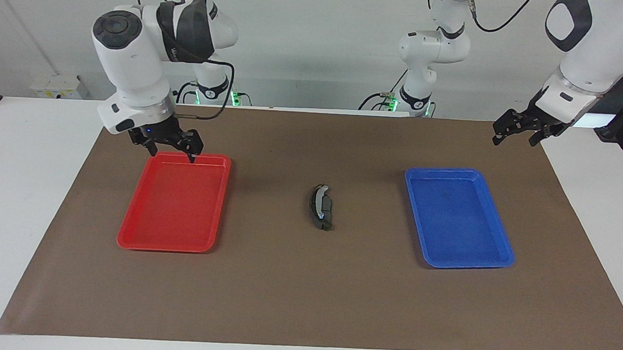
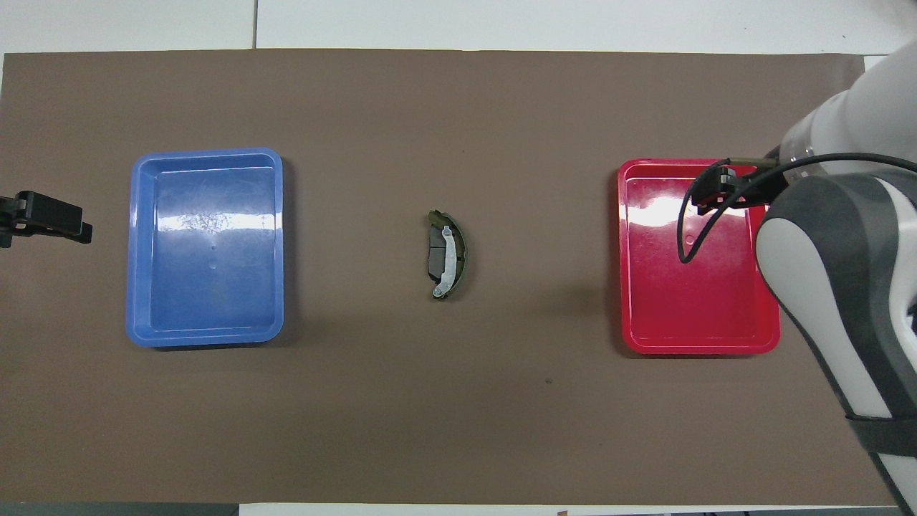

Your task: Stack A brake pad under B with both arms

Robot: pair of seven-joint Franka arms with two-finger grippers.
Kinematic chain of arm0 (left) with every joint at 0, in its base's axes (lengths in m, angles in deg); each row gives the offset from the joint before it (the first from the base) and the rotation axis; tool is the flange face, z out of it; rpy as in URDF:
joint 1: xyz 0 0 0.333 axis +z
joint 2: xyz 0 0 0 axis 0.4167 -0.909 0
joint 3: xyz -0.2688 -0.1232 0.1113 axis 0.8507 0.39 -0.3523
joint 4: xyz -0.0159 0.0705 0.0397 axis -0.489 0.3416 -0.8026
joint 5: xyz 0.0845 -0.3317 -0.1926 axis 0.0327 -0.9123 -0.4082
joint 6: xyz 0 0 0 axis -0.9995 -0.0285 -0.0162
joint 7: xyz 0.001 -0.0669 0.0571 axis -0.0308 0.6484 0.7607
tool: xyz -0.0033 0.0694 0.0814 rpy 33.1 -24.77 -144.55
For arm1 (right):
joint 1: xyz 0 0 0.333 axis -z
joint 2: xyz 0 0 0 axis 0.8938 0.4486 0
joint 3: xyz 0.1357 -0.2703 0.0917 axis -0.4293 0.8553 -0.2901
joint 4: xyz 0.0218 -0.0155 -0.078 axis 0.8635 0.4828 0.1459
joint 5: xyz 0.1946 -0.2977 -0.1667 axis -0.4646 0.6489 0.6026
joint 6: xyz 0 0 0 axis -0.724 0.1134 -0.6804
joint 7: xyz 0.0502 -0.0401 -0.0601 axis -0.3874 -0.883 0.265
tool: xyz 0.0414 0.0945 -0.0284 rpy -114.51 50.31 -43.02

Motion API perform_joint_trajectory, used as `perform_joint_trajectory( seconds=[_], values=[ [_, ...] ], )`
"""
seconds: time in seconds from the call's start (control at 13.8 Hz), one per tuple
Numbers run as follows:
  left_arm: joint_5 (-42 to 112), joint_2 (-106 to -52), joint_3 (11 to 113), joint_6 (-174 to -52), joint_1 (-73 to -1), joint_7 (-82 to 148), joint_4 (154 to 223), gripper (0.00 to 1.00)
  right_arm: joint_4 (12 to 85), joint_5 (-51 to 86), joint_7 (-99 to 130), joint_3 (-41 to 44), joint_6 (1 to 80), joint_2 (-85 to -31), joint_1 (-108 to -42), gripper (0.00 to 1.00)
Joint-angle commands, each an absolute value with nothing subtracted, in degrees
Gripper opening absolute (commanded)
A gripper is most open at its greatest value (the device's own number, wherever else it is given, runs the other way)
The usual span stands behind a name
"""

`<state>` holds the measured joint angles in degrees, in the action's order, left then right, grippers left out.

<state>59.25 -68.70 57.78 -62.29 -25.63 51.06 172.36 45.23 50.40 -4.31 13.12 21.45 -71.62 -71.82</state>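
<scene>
Brake pad A [image 1: 327, 207], my short dull grey block, lies mid-worktop between the red plastic tray [image 1: 172, 242] and blue plastic tray [image 1: 456, 260], with B [image 1: 318, 203], the slim silver-striped crescent, on it: stacking looks done. My right gripper [image 1: 170, 145] hangs over the red tray's near rim, my left gripper [image 1: 522, 129] off past the blue tray; both have their fingers parted.

From overhead, A [image 2: 434, 259] peeks out beside B [image 2: 450, 254], with bare brown mat [image 2: 458, 416] all round, well apart from both trays.

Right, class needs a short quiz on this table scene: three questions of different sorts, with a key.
1. True or false: pad B lies on pad A.
2. Which tray is the right gripper over: (a) the red tray, (b) the blue tray?
3. Fill in: the stack sits on the brown mat, ____ the two trays.

Key: 1 true; 2 a; 3 between. The left gripper waits off the blue tray's end.
</scene>
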Motion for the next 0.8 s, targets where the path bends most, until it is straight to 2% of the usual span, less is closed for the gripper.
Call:
perform_joint_trajectory(
  seconds=[0.0,0.44,0.51,0.73],
  values=[
    [59.3,-68.8,58.1,-61.2,-25.0,51.6,171.7,1.0,49.0,50.4,-0.4,12.3,21.1,-76.7,-67.8,1.0],
    [59.2,-68.8,58.1,-61.2,-25.0,51.6,171.7,1.0,36.8,48.5,-0.3,12.5,5.9,-76.0,-66.5,1.0],
    [59.3,-68.8,58.1,-61.2,-25.0,51.6,171.7,1.0,34.5,48.4,-0.3,12.5,4.5,-74.9,-66.5,1.0],
    [59.3,-68.8,58.1,-61.2,-25.0,51.6,171.7,1.0,33.7,48.4,-0.2,12.4,5.0,-74.6,-66.5,1.0]
  ],
)
